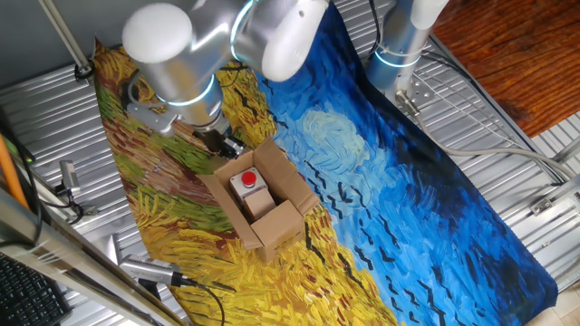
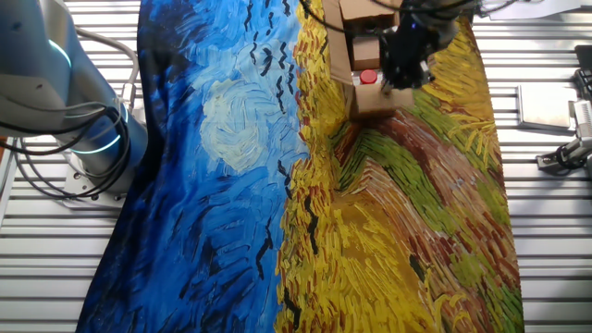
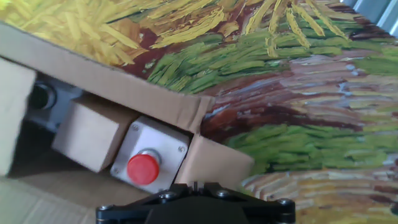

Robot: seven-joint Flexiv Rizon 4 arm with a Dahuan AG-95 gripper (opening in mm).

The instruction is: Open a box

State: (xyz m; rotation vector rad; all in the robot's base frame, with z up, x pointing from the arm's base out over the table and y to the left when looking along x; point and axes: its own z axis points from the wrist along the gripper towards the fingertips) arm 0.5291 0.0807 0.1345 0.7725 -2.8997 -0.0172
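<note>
The brown cardboard box [image 1: 283, 226] stands on the yellow part of the painted cloth with its top flaps spread outward. It also shows in the other fixed view [image 2: 351, 14] and in the hand view [image 3: 112, 81]. Inside lie a grey switch unit with a red button [image 1: 247, 180] [image 2: 368, 78] [image 3: 144, 168] and a small cardboard block [image 3: 93, 134]. My gripper [image 1: 225, 143] [image 2: 401, 74] [image 3: 196, 185] hovers just above the box's end flap [image 3: 214, 163], beside the button. Its jaws are together with only a thin slit, and nothing shows between them.
The painted cloth [image 1: 408, 181] covers the metal table. A second arm's base [image 1: 399, 41] [image 2: 88, 139] stands at the cloth's blue side. Metal tools [image 1: 145, 269] lie off the cloth's yellow edge, and a clamp [image 2: 564, 153] lies on the slats.
</note>
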